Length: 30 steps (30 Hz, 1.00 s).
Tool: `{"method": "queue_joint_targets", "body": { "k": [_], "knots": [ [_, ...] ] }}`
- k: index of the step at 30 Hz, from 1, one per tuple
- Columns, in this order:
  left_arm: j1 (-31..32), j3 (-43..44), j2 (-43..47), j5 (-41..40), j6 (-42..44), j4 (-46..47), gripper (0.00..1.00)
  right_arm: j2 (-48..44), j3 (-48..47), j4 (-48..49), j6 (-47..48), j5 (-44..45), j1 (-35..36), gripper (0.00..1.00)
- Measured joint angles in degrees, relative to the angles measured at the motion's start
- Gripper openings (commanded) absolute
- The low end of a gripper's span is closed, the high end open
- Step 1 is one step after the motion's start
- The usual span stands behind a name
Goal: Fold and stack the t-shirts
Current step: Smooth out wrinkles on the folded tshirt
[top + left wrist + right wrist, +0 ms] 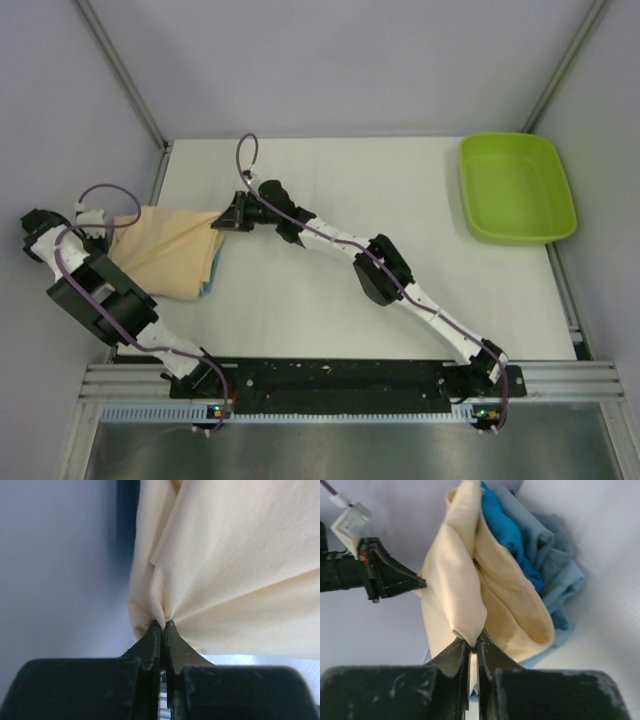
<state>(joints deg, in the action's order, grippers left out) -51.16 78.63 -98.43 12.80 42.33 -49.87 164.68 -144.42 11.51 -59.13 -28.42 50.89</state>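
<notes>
The pale peach-cream t-shirt (170, 252) lies bunched at the table's left edge, stretched between both grippers. My left gripper (122, 224) is shut on its left corner; in the left wrist view the closed tips (163, 625) pinch a pucker of the cloth (240, 570). My right gripper (222, 222) is shut on the opposite corner, and its tips (473, 642) clamp a fold of the peach shirt (455, 590). The blue t-shirt (512, 530) lies crumpled under and behind the peach one, with only a sliver (208, 288) showing from above. The left gripper (420, 584) also shows in the right wrist view.
A lime-green plastic tray (515, 187) sits at the table's far right corner. Grey walls enclose the table on the left, back and right, with the left wall close to the left arm. The right arm stretches diagonally across the middle of the table.
</notes>
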Motion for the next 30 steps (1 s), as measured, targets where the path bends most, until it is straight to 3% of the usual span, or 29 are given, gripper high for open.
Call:
{"method": "queue_joint_targets", "body": {
  "k": [1, 2, 3, 7, 15, 21, 25, 30],
  "knots": [
    [-0.09, -0.04, -0.17, -0.22, 0.00, 0.59, 0.11, 0.00, -0.57, 0.33, 0.15, 0.33, 0.09, 0.00],
    [-0.17, -0.15, -0.28, -0.46, -0.02, 1.16, 0.32, 0.00, -1.20, 1.07, 0.42, 0.72, 0.17, 0.00],
    [-0.20, -0.31, -0.33, -0.61, 0.07, 1.68, 0.43, 0.00, -1.31, 1.62, 0.68, 1.07, 0.28, 0.00],
    [-0.24, -0.17, -0.31, -0.76, 3.10, 1.16, 0.56, 0.00, -1.49, 1.51, 1.53, 2.10, 0.37, 0.00],
    [4.26, 6.36, -0.35, 5.86, 4.22, -11.67, 0.57, 0.00, -0.98, 0.92, 2.14, 2.71, 0.22, 0.00],
    [15.87, 18.43, -5.92, 8.35, -4.26, -6.36, 0.59, 0.00, 1.22, 0.59, 2.10, 2.84, 0.22, 0.00],
    [16.33, 27.36, -14.12, 8.81, -9.94, -2.19, 0.64, 0.00, 1.95, -0.13, 2.14, 2.69, 0.20, 0.00],
    [17.20, 28.79, -20.55, 8.85, -12.41, 0.24, 0.65, 0.00, 2.05, -0.44, 2.45, 2.67, 0.20, 0.00]
  ]
}}
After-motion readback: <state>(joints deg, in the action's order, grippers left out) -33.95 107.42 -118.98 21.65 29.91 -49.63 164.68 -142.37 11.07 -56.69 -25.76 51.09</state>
